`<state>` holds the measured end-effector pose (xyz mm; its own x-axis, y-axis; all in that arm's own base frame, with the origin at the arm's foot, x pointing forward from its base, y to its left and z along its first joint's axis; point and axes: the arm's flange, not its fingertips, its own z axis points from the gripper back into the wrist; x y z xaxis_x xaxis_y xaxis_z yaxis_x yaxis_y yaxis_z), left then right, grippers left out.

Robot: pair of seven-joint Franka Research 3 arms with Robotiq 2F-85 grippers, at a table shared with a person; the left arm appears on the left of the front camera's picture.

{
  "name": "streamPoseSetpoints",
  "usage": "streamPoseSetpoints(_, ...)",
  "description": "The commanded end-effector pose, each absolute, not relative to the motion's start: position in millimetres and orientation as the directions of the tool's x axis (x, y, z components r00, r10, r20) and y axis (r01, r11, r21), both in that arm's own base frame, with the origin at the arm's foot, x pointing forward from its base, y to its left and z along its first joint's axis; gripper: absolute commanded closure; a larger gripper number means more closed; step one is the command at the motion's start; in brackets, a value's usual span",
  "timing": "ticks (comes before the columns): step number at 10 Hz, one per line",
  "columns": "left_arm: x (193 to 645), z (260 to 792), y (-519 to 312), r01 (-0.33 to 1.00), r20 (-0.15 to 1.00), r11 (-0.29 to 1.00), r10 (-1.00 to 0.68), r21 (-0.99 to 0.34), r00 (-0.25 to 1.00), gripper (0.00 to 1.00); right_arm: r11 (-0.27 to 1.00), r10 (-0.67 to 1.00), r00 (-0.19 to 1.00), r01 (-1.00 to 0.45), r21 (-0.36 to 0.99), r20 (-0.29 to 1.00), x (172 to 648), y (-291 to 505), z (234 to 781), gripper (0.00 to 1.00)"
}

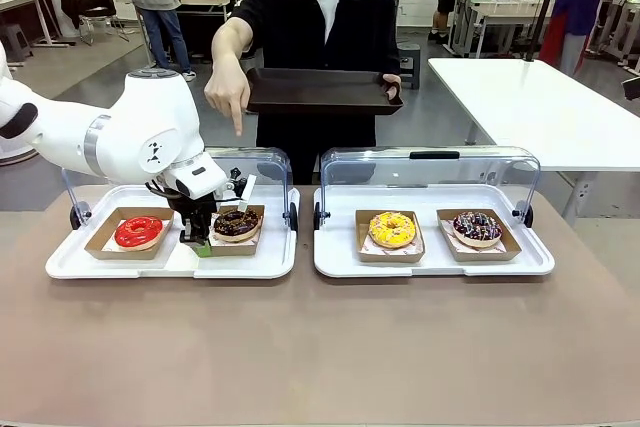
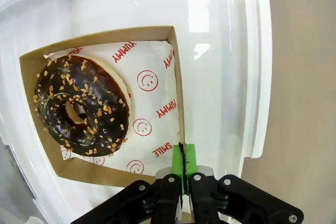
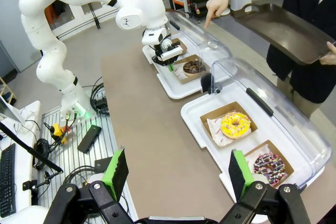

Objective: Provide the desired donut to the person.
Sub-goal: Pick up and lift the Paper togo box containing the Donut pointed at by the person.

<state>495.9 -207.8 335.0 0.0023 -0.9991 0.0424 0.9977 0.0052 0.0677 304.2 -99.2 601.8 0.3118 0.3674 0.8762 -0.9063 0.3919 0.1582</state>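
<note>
Item: chocolate donut [image 2: 81,106] with nut crumbs, lying flat and hole-up on printed paper in its cardboard carton [image 2: 178,93]. The carton is sitting in the left white tray [image 2: 226,51] on the worktop [image 1: 320,347], beside the red donut [image 1: 139,232]. The person's hand [image 1: 225,97] is pointing down toward it, and their other hand is holding out a dark serving tray [image 1: 320,90]. Holder: my left pincer [image 2: 182,153] is pressing its green pads together on the carton's thin side wall, near a corner (the wall facing the tray's near edge). My right pincer [image 3: 178,170] is hanging spread wide above the near side of the worktop, carrying nothing. Handling, as I am judging it: a corner pinch on thin card is inviting sag, so I should be lifting slowly and keeping the carton level. The far edge must clear the white tray's rim and the raised clear lid [image 1: 250,159] before I carry it across to the serving tray. Orientation: the donut is round, so it is offering no long axis. The carton is looking close to square, opening upward, and its pinched wall is running away from my pincer.
</note>
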Motion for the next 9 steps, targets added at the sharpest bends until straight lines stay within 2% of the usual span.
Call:
streamPoseSetpoints(1, 498, 337, -209, 0.998, 0.016, 0.001, -1.0, 0.057, 0.0, 1.0, 0.382, 0.357, 0.297, -0.912, 0.151, 0.886, 306, -99, 603, 0.0)
streamPoseSetpoints(3, 483, 364, -214, 0.999, 0.004, -0.042, -0.999, -0.01, -0.042, 1.0, 0.382, 0.357, 0.297, -0.912, 0.151, 0.886, 306, -99, 603, 0.0)
streamPoseSetpoints(5, 452, 419, -218, 0.995, 0.015, -0.081, -0.997, -0.053, -0.08, 1.0, 0.382, 0.357, 0.297, -0.912, 0.151, 0.886, 306, -99, 603, 0.0)
streamPoseSetpoints(9, 394, 521, -218, 0.996, 0.041, -0.08, -0.996, 0.028, -0.081, 1.0, 0.382, 0.357, 0.297, -0.912, 0.151, 0.886, 306, -99, 603, 0.0)
